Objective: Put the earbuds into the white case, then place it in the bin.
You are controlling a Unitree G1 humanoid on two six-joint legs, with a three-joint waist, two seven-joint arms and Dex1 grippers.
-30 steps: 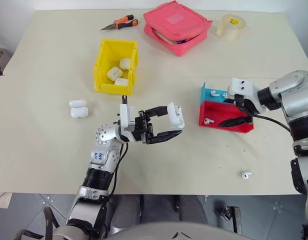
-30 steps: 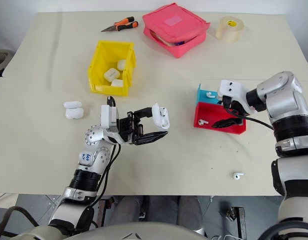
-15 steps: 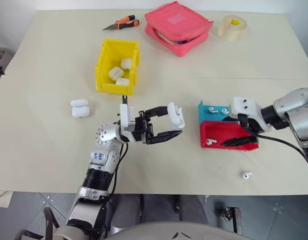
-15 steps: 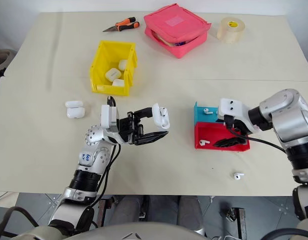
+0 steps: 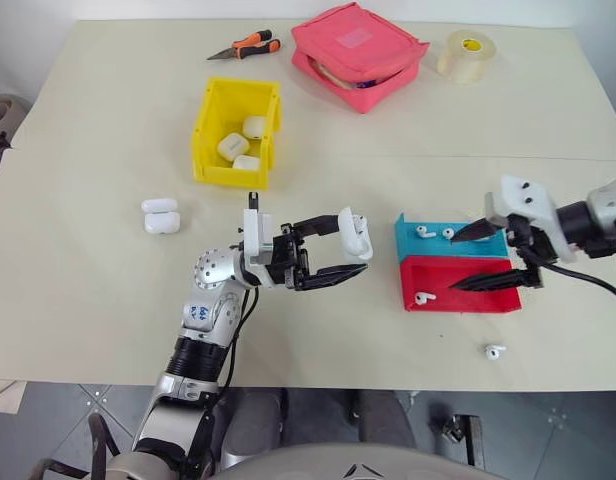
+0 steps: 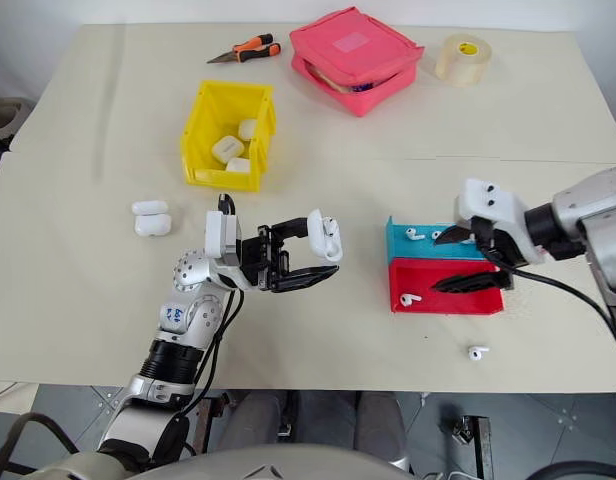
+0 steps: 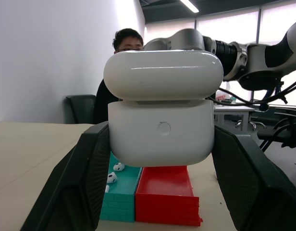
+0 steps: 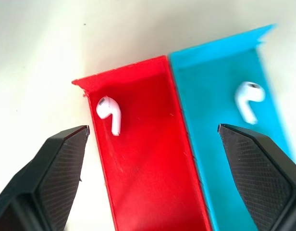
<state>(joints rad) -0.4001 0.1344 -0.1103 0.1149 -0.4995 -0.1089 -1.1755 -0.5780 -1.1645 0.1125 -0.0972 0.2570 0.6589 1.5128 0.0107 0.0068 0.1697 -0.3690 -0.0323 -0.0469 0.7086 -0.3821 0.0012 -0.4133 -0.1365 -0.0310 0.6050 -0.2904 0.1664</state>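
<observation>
Cream-coloured tabletop point(image 5: 108, 300) fills the scene, and closest to its near edge lies a lone glossy white earbud point(image 5: 494, 351). Just beyond it sits a two-part plastic tray point(image 5: 458, 290), red in front and teal behind, with one white earbud point(image 5: 422, 298) in the red compartment and three more earbuds point(image 5: 434, 233) in the teal one. Above the tray's right end hangs the right gripper point(image 5: 488, 255), its black fingers spread wide and holding nothing. To the left, the left gripper point(image 5: 338, 248) is raised off the table and pinches a small glossy white charging case point(image 5: 354, 232) between its black fingers; the left wrist view shows the case's lid slightly lifted. Farther left, a similar white case lies open on the table. Beyond them stands the bright yellow plastic bin point(image 5: 213, 110) holding three white cases. At the far edge lie orange-handled pliers point(image 5: 240, 46), a pink zip pouch point(image 5: 356, 52) and a roll of clear tape point(image 5: 462, 54).
</observation>
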